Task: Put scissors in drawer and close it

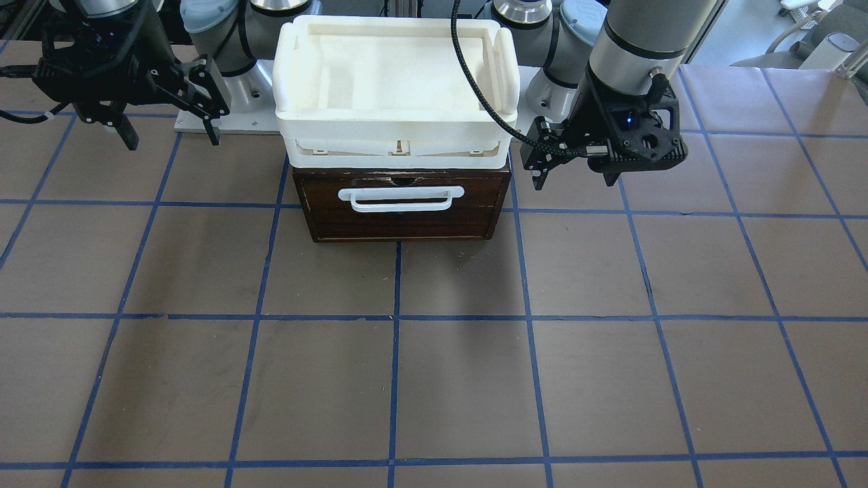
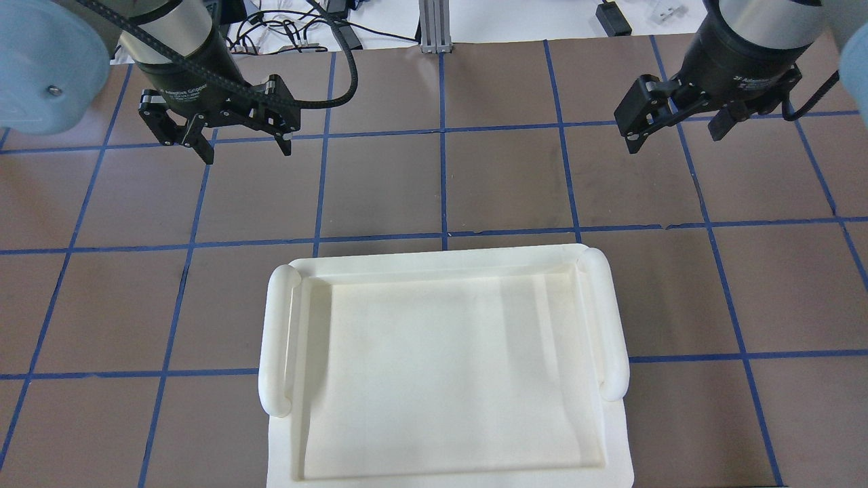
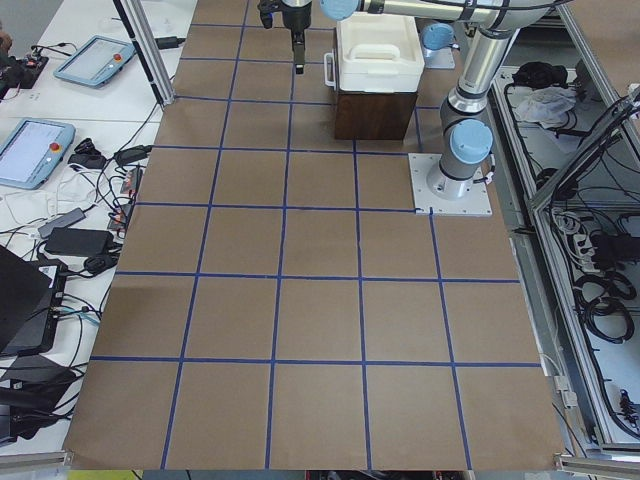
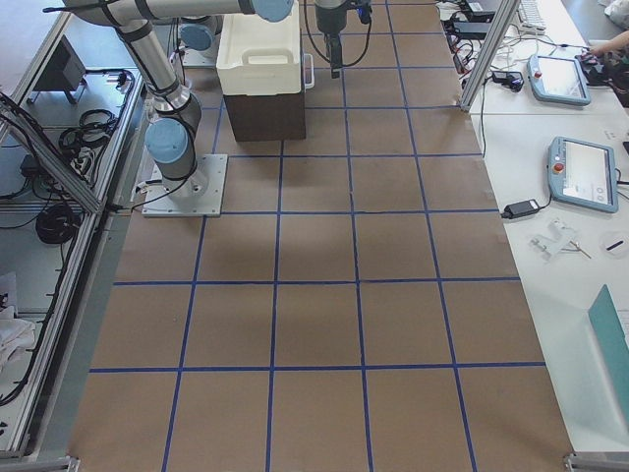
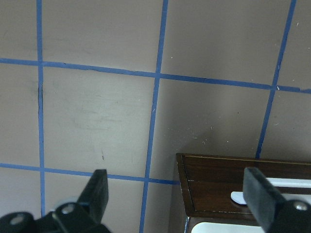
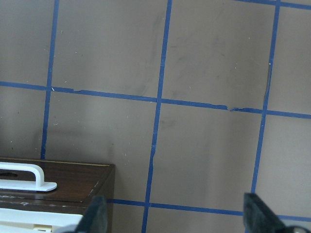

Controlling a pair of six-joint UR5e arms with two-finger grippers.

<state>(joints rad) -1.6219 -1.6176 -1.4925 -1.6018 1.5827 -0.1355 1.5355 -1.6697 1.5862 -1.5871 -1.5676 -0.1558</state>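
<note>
The dark brown drawer (image 1: pixel 403 220) with its white bar handle (image 1: pixel 401 198) is shut, its front flush with the wooden case. The scissors show in no view. My left gripper (image 1: pixel 575 180) hangs open and empty beside the case, on the front view's right; it also shows in the overhead view (image 2: pixel 246 150). My right gripper (image 1: pixel 171 137) hangs open and empty on the other side, and shows in the overhead view (image 2: pixel 675 139). The left wrist view shows a corner of the drawer front (image 5: pixel 218 189); the right wrist view shows the other corner (image 6: pixel 73 179).
A white foam tray (image 2: pixel 278 339) sits on top of the wooden case and hides it from above. The brown table (image 1: pixel 434 379) carries a grid of blue tape. Operator desks with tablets (image 3: pixel 35 150) stand beyond the table's far edge.
</note>
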